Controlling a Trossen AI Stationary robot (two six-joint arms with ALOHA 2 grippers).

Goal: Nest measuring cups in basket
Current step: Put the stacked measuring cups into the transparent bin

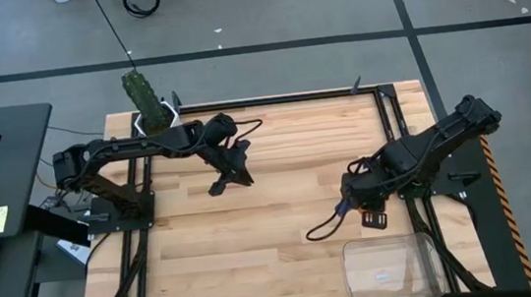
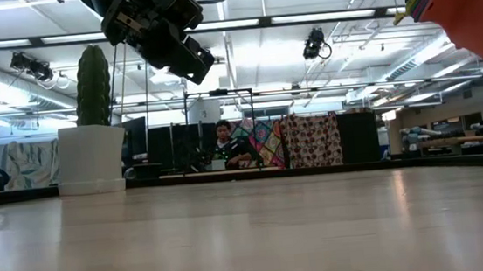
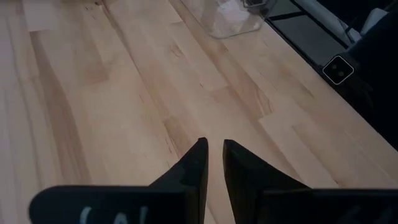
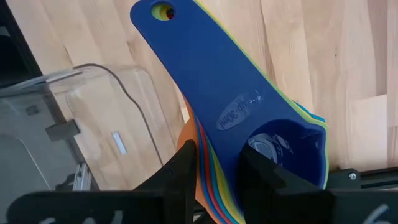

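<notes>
Right pincer [image 4: 214, 165] clenched on nested measuring cups [image 4: 249, 118], dark blue uppermost, raised near clear basket [image 1: 394, 268]. Left pincer [image 3: 212, 163] nearly closed, empty, above bare tabletop [image 1: 272, 212].

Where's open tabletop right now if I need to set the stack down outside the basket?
Bare wood runs across the table's middle, between the left gripper and the right gripper, and along the near edge left of the basket. The near right corner is crowded: the right gripper holds the nested measuring cups beside the basket. The cactus pot fills the far left corner.
</notes>
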